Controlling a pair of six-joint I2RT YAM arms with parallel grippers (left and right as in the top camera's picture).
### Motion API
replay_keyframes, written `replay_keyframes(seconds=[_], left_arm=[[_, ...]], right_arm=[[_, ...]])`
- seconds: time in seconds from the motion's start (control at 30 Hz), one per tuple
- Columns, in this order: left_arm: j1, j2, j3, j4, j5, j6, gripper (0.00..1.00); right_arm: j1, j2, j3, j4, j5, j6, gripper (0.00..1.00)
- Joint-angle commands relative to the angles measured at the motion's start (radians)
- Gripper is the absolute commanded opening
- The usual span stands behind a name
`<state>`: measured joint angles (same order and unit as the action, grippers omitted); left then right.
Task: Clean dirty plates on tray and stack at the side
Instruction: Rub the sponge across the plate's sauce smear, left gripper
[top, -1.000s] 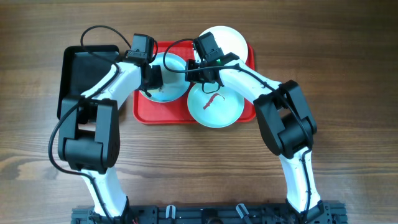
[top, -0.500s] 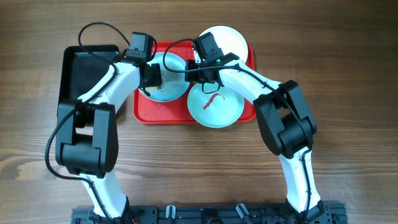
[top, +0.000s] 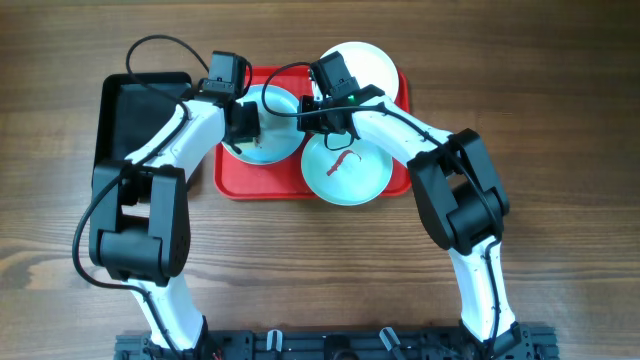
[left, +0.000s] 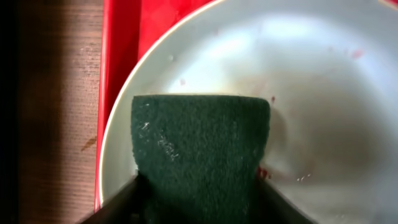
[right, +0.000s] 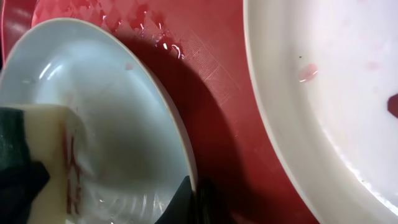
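Left arm's elbow has drifted slightly toward the worktop's left edge; plates unmoved. left gripper (left: 199, 208) grasps a green-faced sponge (left: 199, 149) flat on the left plate (top: 275, 142) at the tray's (top: 250, 182) left end. right gripper (right: 193, 202) is clenched on that plate's rim, fingertips mostly cut off. Smeared plate (top: 350, 172) sits front-right, white plate (top: 365, 65) over the back-right rim. Black tray (top: 125, 110) lies off the tray's left end.
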<state>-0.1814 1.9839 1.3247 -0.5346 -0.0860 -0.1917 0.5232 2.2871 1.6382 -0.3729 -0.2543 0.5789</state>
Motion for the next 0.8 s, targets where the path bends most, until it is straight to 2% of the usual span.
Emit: replay_keyframes(seconds=[0.0, 0.1, 0.27, 0.4, 0.63, 0.77], left_arm=[[0.002, -0.025, -0.008, 0.023, -0.016, 0.005, 0.37], [0.002, -0.025, -0.008, 0.025, -0.016, 0.005, 0.36], [0.001, -0.025, -0.008, 0.014, -0.004, 0.004, 0.04], [-0.013, -0.016, -0.02, 0.007, 0.056, 0.002, 0.04], [-0.066, 0.052, -0.093, 0.061, 0.052, -0.004, 0.04], [-0.087, 0.076, -0.121, 0.08, 0.052, -0.058, 0.04]], right_arm=[[0.008, 0.029, 0.011, 0.001, -0.015, 0.003, 0.06], [0.008, 0.029, 0.011, 0.001, -0.016, 0.001, 0.06], [0.008, 0.029, 0.011, 0.0, -0.015, 0.0, 0.1], [0.008, 0.029, 0.011, 0.0, -0.015, -0.003, 0.11], [0.008, 0.029, 0.011, -0.002, -0.015, -0.003, 0.11], [0.008, 0.029, 0.011, -0.002, -0.015, -0.003, 0.11]])
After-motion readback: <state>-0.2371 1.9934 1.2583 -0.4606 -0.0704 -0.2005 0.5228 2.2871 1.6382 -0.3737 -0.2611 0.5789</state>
